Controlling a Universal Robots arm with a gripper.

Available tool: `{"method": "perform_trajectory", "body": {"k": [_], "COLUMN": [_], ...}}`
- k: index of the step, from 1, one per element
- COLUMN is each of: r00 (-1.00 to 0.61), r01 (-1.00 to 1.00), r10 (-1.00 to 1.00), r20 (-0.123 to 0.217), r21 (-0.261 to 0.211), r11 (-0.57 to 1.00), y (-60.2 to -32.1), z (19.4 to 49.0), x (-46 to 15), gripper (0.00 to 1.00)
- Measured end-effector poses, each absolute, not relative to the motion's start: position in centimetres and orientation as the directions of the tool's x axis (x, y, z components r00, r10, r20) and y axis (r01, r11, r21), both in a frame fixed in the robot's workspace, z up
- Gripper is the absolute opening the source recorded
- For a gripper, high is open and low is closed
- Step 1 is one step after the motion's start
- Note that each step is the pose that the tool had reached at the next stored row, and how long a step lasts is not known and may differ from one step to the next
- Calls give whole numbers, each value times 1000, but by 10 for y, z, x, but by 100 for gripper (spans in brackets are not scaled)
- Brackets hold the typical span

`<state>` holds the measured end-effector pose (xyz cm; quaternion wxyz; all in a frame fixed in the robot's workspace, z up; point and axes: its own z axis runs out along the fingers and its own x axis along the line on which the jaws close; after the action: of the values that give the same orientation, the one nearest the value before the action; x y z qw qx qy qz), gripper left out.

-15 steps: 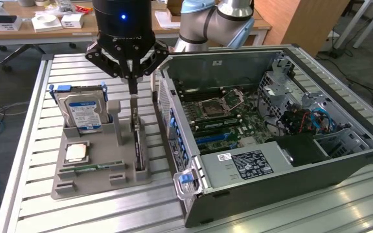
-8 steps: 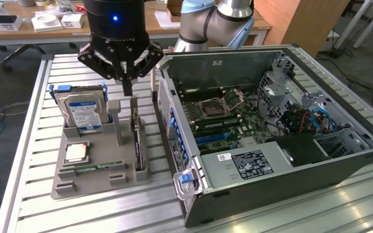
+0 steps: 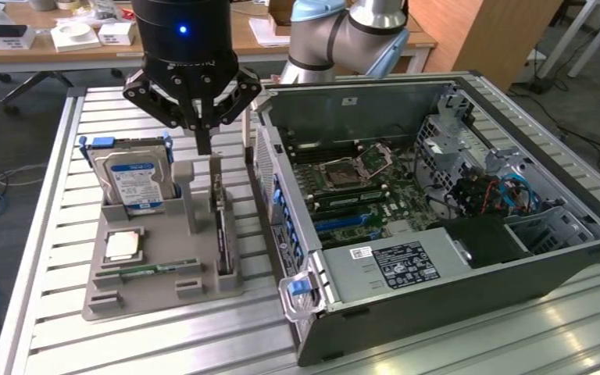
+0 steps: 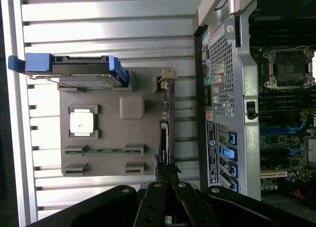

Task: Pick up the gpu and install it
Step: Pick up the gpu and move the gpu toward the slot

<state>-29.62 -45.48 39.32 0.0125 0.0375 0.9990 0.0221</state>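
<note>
The gpu (image 3: 223, 234) stands on edge in a slot along the side of the grey holder tray (image 3: 159, 293) nearest the computer case. From the wrist view it appears edge-on as a thin dark strip, the gpu (image 4: 165, 128), on the tray (image 4: 113, 135). My black gripper (image 3: 205, 148) hangs over the card with its fingertips pressed together, shut. Seen from the wrist, the gripper (image 4: 168, 171) lines up with one end of the card. I cannot tell whether the tips touch it.
The tray also holds an upright hard drive (image 3: 133, 183) with a blue label, a square processor (image 3: 123, 244) and a RAM stick (image 3: 159, 268). The open computer case (image 3: 456, 266) with its motherboard (image 3: 368, 191) lies at the exterior view's right on a slatted metal table (image 3: 60, 234).
</note>
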Motion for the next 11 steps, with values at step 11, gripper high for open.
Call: {"method": "perform_trajectory", "body": {"k": [11], "r00": [-997], "r01": [74], "r10": [76], "r20": [-23], "r21": [45], "r11": [996], "y": [-455], "z": [393], "x": [-296], "gripper": [11]}}
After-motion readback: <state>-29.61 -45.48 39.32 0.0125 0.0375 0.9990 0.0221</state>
